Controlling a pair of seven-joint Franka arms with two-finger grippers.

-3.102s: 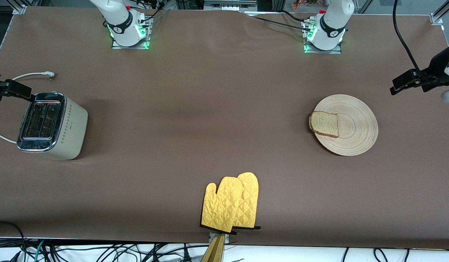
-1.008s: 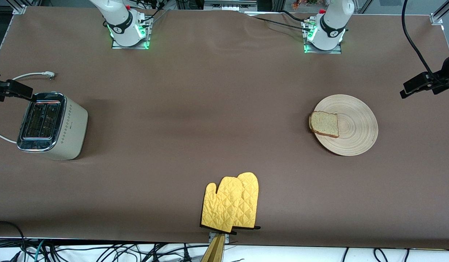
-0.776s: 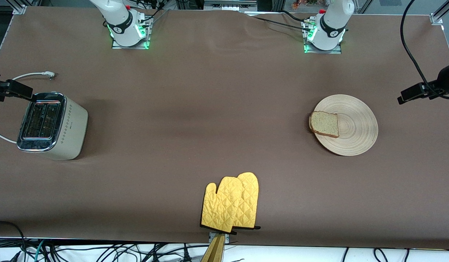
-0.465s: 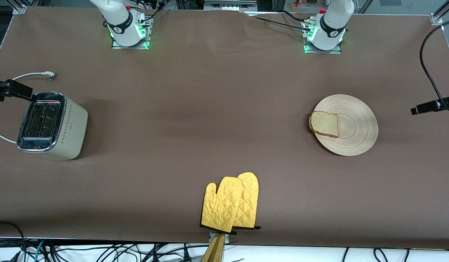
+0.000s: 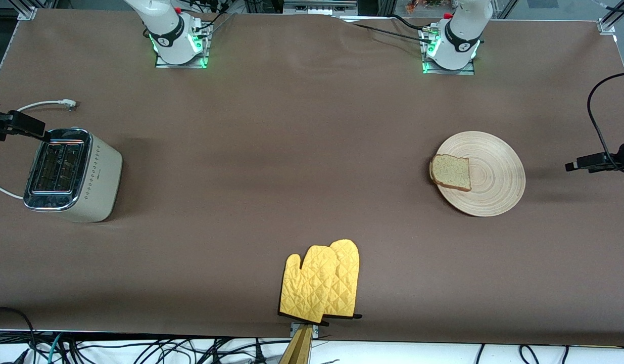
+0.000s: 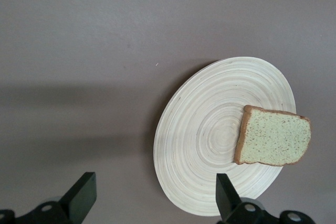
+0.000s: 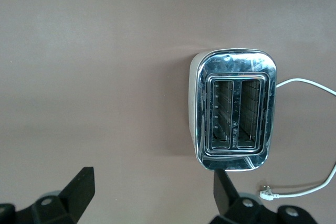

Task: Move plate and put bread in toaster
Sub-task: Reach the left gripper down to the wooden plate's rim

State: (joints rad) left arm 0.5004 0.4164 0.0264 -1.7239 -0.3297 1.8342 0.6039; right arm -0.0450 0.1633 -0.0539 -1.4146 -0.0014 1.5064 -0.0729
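The round pale wooden plate (image 5: 498,174) lies toward the left arm's end of the table. The bread (image 5: 450,172) rests on the plate's rim on the side toward the toaster. In the left wrist view the plate (image 6: 205,145) and bread (image 6: 273,137) show just ahead of my open, empty left gripper (image 6: 155,190). That left gripper (image 5: 577,165) hangs over the table beside the plate. The cream toaster (image 5: 89,177) stands at the right arm's end, both slots empty. My right gripper (image 5: 34,129) hovers open beside the toaster (image 7: 234,108), holding nothing (image 7: 153,184).
A pair of yellow oven mitts (image 5: 322,285) lies at the table edge nearest the front camera. The toaster's white cord (image 5: 34,106) curls on the table, its plug (image 7: 268,193) loose. A black cable (image 5: 594,116) loops above the left gripper.
My left gripper has swung and come down beside the plate, still well above the table. The right gripper, plate, bread and toaster have not moved.
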